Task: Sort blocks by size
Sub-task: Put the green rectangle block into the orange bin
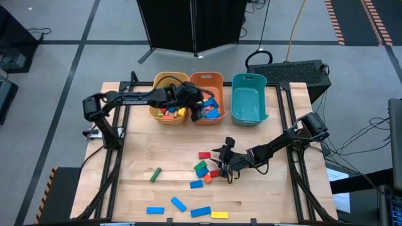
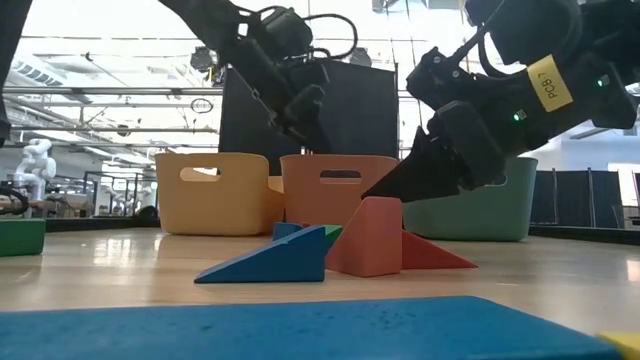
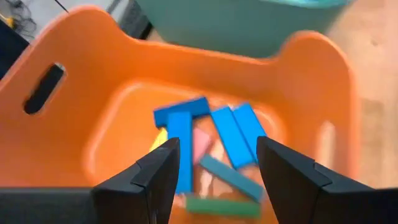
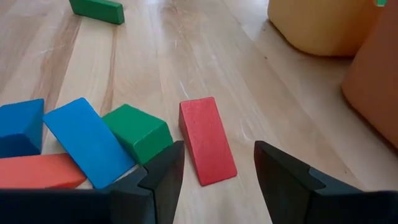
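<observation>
I saw the orange bin [image 1: 207,80] at upper centre, my left gripper [image 3: 211,177] over it, jaws apart, empty. My right gripper [image 4: 214,177] hovered open at lower centre above the red wedge [image 4: 207,140] among loose blocks [image 1: 202,168].

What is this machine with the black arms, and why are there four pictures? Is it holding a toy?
It is a robot with two arms. Each ends in a two-finger gripper. One picture looks down from above, one looks across the table, and two come from cameras on the wrists. The left gripper hangs open over the orange bin, which has blue blocks in it. The right gripper is open and low over a red wedge on the table. Neither holds anything. More blocks lie loose, and there are yellow and teal bins too.
</observation>
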`<state>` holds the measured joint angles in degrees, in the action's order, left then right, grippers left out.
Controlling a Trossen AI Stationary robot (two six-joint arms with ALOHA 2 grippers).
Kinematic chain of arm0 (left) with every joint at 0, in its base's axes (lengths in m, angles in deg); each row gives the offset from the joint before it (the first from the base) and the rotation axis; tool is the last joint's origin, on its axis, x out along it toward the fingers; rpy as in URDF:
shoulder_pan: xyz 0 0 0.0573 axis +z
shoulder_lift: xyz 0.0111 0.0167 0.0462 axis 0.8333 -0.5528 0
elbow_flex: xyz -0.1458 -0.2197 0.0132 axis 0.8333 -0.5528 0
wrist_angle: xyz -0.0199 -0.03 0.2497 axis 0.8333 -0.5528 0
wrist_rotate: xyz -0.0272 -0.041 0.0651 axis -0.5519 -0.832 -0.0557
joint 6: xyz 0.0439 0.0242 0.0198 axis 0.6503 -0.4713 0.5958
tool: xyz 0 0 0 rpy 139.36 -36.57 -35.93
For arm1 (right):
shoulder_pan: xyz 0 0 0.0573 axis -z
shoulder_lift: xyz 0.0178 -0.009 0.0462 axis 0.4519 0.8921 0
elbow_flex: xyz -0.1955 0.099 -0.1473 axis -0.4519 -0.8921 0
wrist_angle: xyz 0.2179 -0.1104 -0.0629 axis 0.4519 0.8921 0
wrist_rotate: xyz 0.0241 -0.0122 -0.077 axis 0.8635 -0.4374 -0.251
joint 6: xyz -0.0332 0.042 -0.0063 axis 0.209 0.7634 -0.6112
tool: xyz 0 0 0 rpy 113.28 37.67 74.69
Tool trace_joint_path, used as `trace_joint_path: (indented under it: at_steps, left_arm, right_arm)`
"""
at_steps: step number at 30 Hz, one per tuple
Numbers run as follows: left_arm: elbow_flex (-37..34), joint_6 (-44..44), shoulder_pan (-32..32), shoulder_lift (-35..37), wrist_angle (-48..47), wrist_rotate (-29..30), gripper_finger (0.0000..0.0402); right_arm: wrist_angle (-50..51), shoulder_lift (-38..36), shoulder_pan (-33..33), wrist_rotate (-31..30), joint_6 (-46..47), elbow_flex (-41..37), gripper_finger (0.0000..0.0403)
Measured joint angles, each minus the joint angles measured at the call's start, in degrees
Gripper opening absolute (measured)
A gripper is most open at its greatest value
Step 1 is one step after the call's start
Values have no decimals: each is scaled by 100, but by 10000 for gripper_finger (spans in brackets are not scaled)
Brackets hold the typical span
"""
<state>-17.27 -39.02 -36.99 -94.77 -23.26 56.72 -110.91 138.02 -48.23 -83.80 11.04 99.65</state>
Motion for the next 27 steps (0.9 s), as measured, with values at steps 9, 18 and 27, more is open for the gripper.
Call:
trace_joint_path:
  at_steps: [9, 18, 27]
  left_arm:
    - [-2, -121, -604, 504, -1189, 405, 214]
    - [-2, -1039, -1828, 789, -2555, 942, 214]
    - [-253, -2444, -3151, 947, -3177, 1740, 214]
  right_arm:
    - [-352, 0, 113, 125, -374, -2, 180]
    - [-232, 207, 492, 1455, -941, 644, 180]
    - [1157, 983, 627, 1854, -1663, 2098, 180]
